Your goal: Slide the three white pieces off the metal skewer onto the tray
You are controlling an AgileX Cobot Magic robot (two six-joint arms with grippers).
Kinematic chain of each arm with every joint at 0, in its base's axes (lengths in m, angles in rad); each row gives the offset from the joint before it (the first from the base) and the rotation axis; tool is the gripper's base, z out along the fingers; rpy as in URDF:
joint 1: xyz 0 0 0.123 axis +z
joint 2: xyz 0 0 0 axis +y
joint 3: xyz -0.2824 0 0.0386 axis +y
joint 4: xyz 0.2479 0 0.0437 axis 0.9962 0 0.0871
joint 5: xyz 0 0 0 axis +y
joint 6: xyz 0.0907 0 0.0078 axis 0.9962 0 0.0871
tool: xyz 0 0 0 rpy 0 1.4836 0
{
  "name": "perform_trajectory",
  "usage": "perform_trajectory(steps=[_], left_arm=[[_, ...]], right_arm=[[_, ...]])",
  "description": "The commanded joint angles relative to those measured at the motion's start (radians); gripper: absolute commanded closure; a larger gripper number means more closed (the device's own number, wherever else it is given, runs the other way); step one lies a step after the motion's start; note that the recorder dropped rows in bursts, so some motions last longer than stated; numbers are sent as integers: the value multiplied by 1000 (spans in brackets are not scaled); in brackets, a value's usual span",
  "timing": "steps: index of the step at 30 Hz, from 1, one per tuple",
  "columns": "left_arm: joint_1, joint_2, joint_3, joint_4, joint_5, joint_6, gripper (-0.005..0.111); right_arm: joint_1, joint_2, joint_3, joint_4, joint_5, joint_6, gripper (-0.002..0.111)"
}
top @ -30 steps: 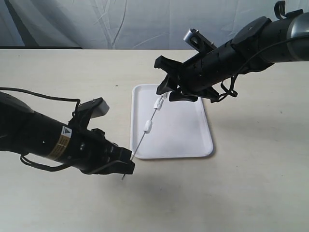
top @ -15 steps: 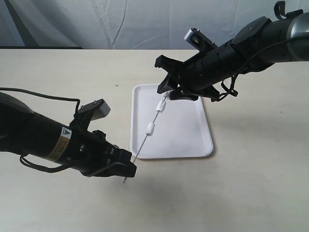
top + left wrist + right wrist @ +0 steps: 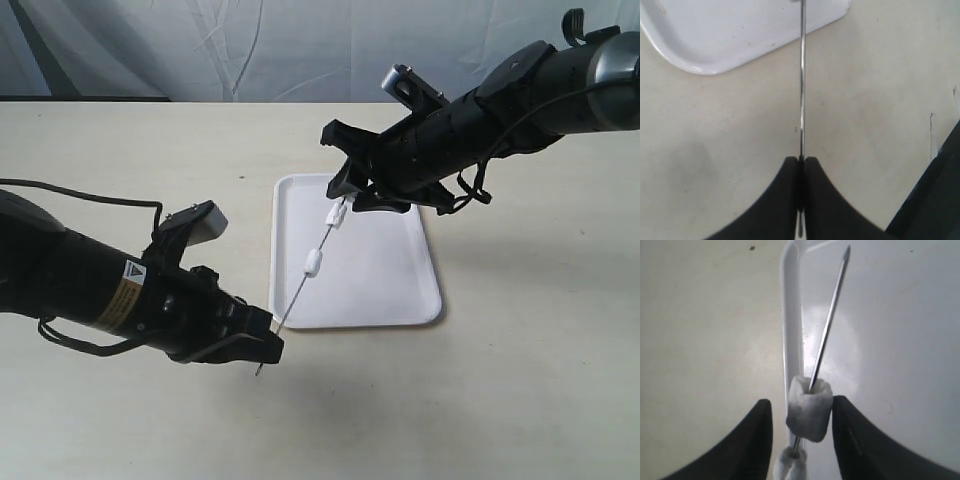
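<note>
The metal skewer [image 3: 297, 292] slants up from the table to above the tray [image 3: 400, 290]. My left gripper [image 3: 266, 344] is shut on its lower end; in the left wrist view the jaws [image 3: 801, 161] pinch the rod [image 3: 801, 90]. One white piece [image 3: 312, 263] sits mid-rod, and two more [image 3: 336, 216] sit close together near the top. My right gripper [image 3: 346, 196] is open around the topmost piece [image 3: 809, 407]. One finger [image 3: 847, 425] is against or very near it, the other stands apart. A second piece [image 3: 790, 466] shows just below. The bare pointed tip [image 3: 846, 249] sticks out beyond.
The tray's rim [image 3: 790, 315] runs under the right gripper, with beige table [image 3: 520, 380] all around. A corner of the tray [image 3: 700, 55] lies ahead of the left gripper. A pale cloth backdrop [image 3: 250, 50] hangs behind the table.
The left gripper has barely moved with the skewer's lower end, and the skewer is almost where it was. The right gripper has barely moved and stays around the top piece.
</note>
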Motion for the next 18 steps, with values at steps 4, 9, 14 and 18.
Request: perform_trajectory(steps=[4,9,14,18], left_arm=[[1,-9,4,-2,-11,0,107],[1,-9,6,-2,-11,0,107],[1,-9,28,-2,-4,1,107],[1,-9,55,-2,17,7,107]], right_arm=[[1,-1,-4,-8,-3,-6,75],[1,-1,-4,-8,-1,-6,88],[1,-1,-4,-8,-12,-6,86],[1,-1,-4,-8,-21,-6,86]])
